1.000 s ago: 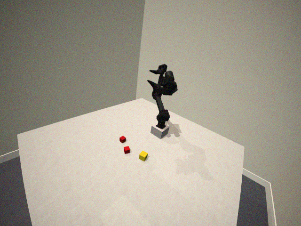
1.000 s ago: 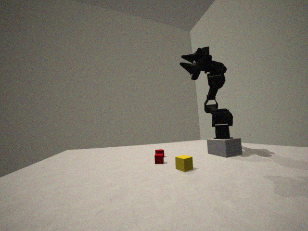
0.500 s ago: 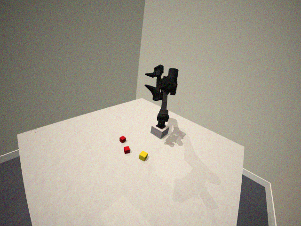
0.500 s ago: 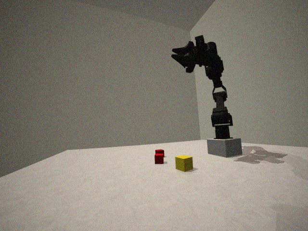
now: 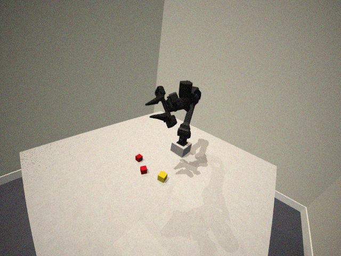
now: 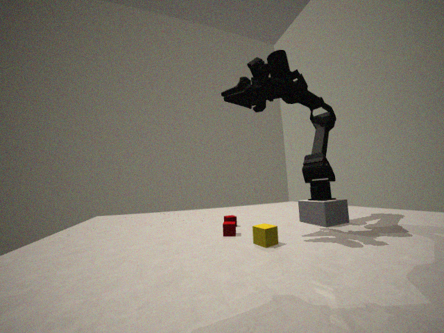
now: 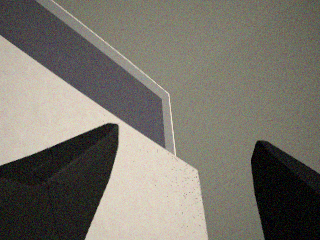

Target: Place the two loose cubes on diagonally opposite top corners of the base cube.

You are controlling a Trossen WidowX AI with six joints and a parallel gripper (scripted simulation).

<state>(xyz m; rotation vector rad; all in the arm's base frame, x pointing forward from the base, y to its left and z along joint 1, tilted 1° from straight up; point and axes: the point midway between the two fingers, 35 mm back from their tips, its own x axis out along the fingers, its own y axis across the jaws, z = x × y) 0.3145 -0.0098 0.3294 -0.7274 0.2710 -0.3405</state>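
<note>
The yellow cube, the largest of the three cubes and apparently the base cube, sits flat on the table. One small red cube lies near it, to its left. The other small red cube lies farther back and is partly hidden by the first in the exterior view. The two red cubes stand apart. My gripper is open and empty, high above the table and well above all three cubes. No cube shows in the wrist view.
The arm stands on a grey block behind and to the right of the cubes. The pale table has its far edges near the walls. The arm's shadow falls to the right of the yellow cube.
</note>
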